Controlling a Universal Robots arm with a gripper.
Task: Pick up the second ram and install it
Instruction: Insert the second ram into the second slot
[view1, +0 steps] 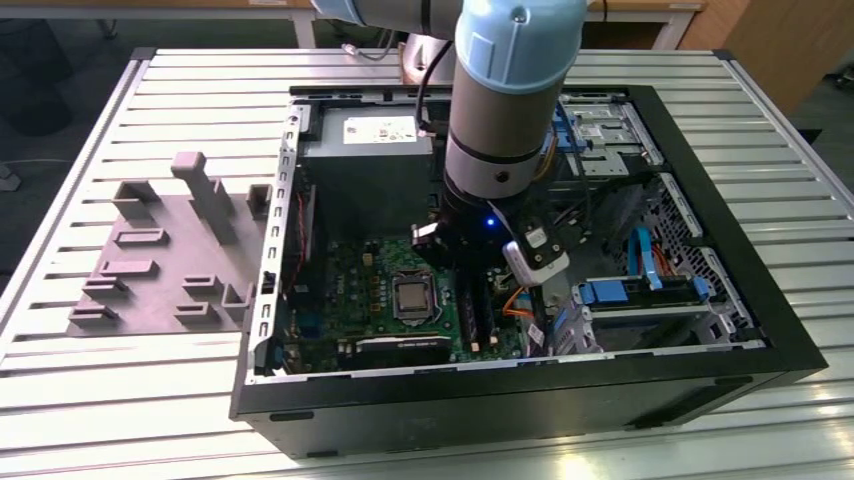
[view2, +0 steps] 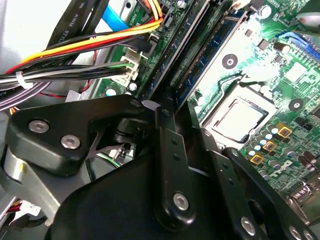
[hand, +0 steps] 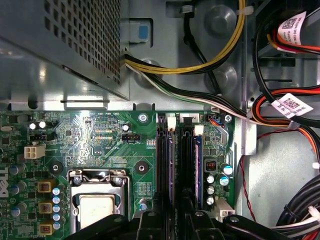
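Low inside the open computer case (view1: 694, 330), at the middle of the exterior view, the one arm (view1: 514, 90) reaches straight down and its gripper (view1: 454, 255) sits just over the green motherboard (view1: 354, 290). In the second wrist view the gripper (view2: 175, 105) has its fingers (view2: 167, 130) drawn nearly together, on either side of the thin top edge of the second ram (view2: 207, 52). The stick stands upright on its long edge, in one of the long black sockets (view2: 170, 50).

Room is tight on both sides. A bundle of black, yellow, orange and red cables (view2: 75, 55) crowds one flank of the sockets, and the single processor socket (view2: 235, 117) with its metal frame lies on the other, with a strip of bare board between. In the first wrist view the gripper (hand: 172, 220) is over the near end of the sockets (hand: 167, 165), and the one grey power supply (hand: 60, 45) overhangs the board's far edge, yellow and black wires (hand: 200, 65) curving out of it.

Outside the case, towards the exterior view's left, one grey moulded holder block (view1: 167, 250) lies on the slatted table (view1: 80, 400), well apart from the arm.
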